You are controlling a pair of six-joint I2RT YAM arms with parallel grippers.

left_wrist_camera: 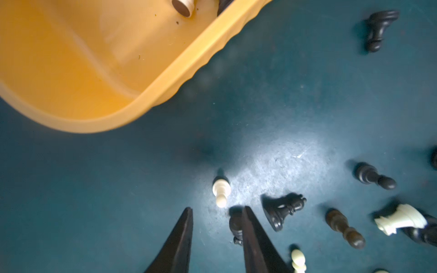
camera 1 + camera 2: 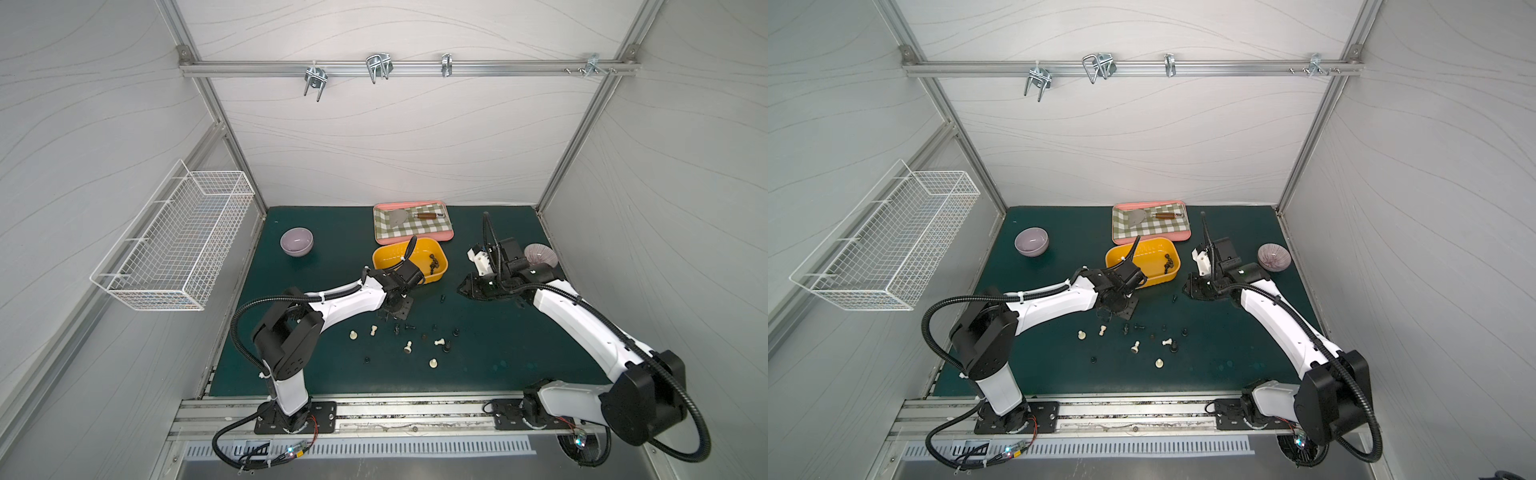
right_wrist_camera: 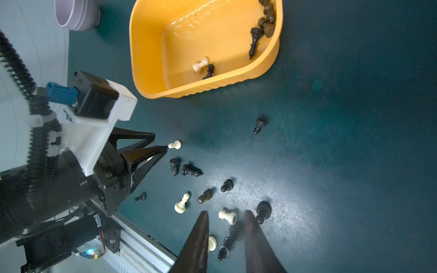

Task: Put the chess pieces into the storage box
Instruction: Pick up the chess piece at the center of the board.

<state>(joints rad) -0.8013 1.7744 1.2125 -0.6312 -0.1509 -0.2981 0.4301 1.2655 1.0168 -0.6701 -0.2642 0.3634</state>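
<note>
Left hand point(image 1: 217, 208) part-open, empty — white pawn point(image 1: 221, 190) lies just ahead of it, storage box point(image 1: 179, 68) near.

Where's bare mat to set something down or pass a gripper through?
Free: mat from purple bowl to left arm; front-right patch between chess pieces and right arm. Crowded: centre-front scatter; storage box close beside pink tray.
</note>
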